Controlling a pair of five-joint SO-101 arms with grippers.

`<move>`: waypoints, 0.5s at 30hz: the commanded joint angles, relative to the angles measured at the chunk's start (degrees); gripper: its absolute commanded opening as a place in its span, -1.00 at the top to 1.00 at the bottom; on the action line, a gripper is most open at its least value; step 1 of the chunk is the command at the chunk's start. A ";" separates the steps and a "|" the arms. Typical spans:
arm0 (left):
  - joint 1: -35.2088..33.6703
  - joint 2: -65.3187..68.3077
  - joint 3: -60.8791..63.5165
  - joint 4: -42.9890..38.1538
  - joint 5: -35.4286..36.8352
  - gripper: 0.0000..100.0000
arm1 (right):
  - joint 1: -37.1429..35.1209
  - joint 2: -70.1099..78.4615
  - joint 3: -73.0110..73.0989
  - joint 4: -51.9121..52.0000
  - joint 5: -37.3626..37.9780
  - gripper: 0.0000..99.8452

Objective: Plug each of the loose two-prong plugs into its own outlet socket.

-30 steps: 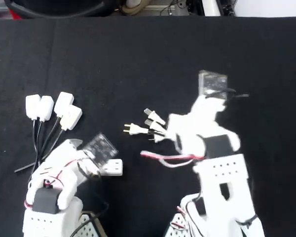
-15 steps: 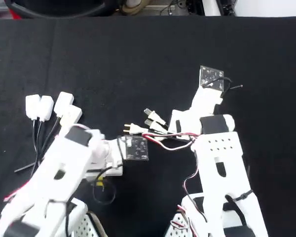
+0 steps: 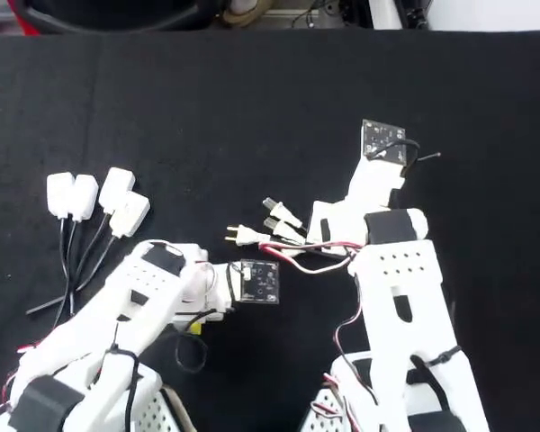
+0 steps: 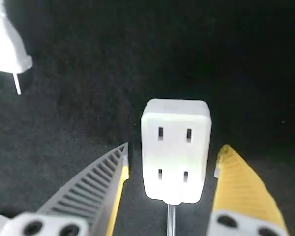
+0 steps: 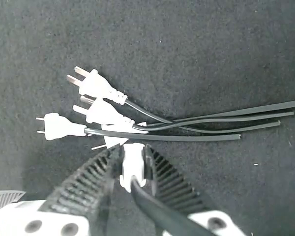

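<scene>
The left end effector stands open, one finger on each side of a white outlet block that lies flat on the black counter with its slots facing up. The fingers sit just beside the block, and I can't tell whether either one touches it. The right end effector is closed on the body of a white plug, whose black cord trails back beneath the arm. Just past its fingertips, four loose plugs lie bunched together on the counter with their cords running off together. Over at the left side of the counter, well apart from both arms, four more outlet blocks lie in a cluster. No plug is seated in any socket that I can see. By my reading the job is at its first pairing, with every insertion left to do.
</scene>
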 commanded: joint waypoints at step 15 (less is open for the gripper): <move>1.19 2.20 -12.97 -2.02 32.97 0.90 | 0.88 0.04 -2.86 0.09 0.44 0.98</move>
